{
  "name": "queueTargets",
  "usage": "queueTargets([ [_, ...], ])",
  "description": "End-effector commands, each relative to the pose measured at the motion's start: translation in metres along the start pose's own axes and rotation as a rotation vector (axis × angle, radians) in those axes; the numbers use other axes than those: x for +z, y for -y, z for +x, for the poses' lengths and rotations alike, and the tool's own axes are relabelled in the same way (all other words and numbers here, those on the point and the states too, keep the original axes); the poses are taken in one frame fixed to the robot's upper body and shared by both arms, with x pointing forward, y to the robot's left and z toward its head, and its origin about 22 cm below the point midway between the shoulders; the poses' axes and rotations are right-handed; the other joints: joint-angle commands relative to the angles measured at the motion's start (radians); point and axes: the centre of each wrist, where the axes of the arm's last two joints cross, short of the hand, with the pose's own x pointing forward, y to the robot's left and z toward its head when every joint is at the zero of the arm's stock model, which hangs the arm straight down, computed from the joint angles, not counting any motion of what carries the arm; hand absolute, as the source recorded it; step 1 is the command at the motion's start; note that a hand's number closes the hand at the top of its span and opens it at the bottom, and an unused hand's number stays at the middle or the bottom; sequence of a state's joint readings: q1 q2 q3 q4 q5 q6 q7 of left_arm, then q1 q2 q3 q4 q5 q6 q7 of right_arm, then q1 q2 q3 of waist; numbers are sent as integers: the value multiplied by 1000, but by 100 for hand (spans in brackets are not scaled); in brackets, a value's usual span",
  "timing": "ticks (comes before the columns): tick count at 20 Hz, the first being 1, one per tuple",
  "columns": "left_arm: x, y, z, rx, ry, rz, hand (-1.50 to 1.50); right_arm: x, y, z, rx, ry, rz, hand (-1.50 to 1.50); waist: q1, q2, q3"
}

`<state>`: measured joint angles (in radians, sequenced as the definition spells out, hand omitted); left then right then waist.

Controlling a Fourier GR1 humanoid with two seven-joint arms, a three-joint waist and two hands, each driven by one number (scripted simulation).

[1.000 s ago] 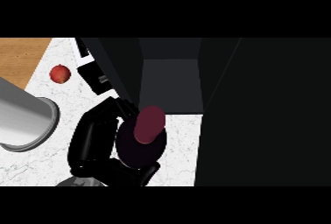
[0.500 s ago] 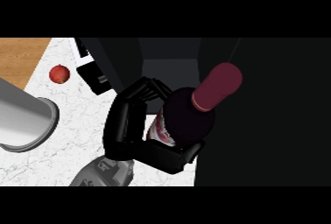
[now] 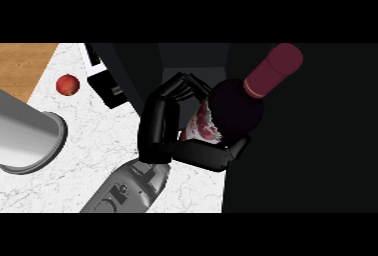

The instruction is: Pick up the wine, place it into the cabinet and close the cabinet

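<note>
**Dark bottle at the cabinet's mouth**

Burgundy foil caps the wine (image 3: 244,100), whose neck tilts up and to the right toward the dark opening of the cabinet (image 3: 192,60). One black hand (image 3: 166,135) is wrapped round the bottle's body, fingers curled over the top of the glass and thumb tucked beneath, with the red-and-white label showing in the gap between them. Which arm it belongs to is hard to say from here; it comes up from the lower left, so I take it for the left. No other hand shows.

To finish this step well, I judge the bottle should go in base first and be righted before it is set down, since it now leans well off vertical. The cabinet's walls are close on both sides, so the neck needs watching as the arm pushes inward. Only once the bottle stands on the shelf should the fingers come away.

White marbled counter (image 3: 81,150) spreads to the left, with a wooden patch at the far corner. A small red apple (image 3: 67,84) lies there, well apart, and a large grey metal pot (image 3: 26,135) stands near the left edge.
</note>
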<state>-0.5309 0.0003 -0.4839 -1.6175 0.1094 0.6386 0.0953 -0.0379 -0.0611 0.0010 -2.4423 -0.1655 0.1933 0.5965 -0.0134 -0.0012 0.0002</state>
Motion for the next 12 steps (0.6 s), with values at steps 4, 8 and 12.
queueTargets([
  [4,-5,23,-3,-6,4,13,150,14,-9,21,-36,69,42,-150,-2,0,0],
  [8,-17,12,-17,23,-12,63,150,12,-7,21,-42,71,38,-150,-3,1,0],
  [12,6,0,-45,58,-27,82,150,12,-18,31,-28,67,53,-150,-2,1,-1],
])
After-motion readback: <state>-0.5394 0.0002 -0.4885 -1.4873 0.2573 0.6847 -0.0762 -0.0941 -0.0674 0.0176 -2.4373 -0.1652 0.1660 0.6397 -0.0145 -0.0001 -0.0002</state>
